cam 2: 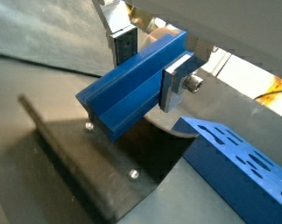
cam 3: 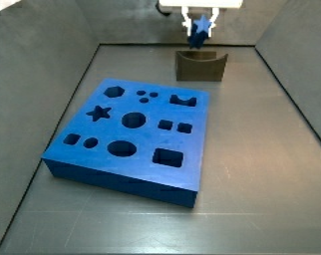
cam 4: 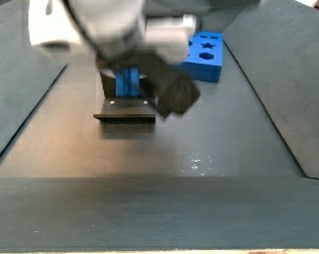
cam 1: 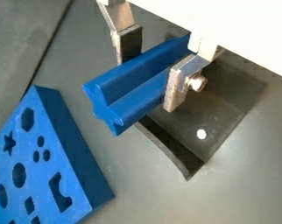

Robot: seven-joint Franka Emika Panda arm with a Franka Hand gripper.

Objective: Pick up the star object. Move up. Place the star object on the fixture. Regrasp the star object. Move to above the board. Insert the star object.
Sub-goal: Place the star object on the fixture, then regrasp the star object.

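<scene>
Pincer: the gripper (cam 1: 155,63) is hanging above the fixture at the far end of the floor in a side view (cam 3: 199,27); in both wrist views its two silver plates are pressing on opposite flat sides of the blue peg, so it is closed on it, with only the peg's thickness between the plates.

Peg: the star object (cam 1: 134,81) is sitting crosswise between the fingers (cam 1: 182,80), and is also seen at (cam 2: 133,85); one peg is showing.

Long axis: in both wrist views the peg's length is running across the line of the fingers, with most of its length sticking out to one side of the gripper. Its ridged, star-profiled end face is pointing away from the gripper on that side. In a side view (cam 3: 199,37) only a short blue stub is showing under the gripper, so its tilt cannot be told there.

Fixture: one dark bracket (cam 3: 200,65) is standing directly below the gripper, its plate also showing beneath the peg at (cam 2: 91,166). Whether the peg is touching it cannot be told.

Board: one blue slab (cam 3: 132,127) with many cut-out holes is lying well apart from the gripper, nearer the camera in that side view, and beyond the arm at (cam 4: 206,54).

Count: one gripper, one peg, one fixture, one board.
</scene>
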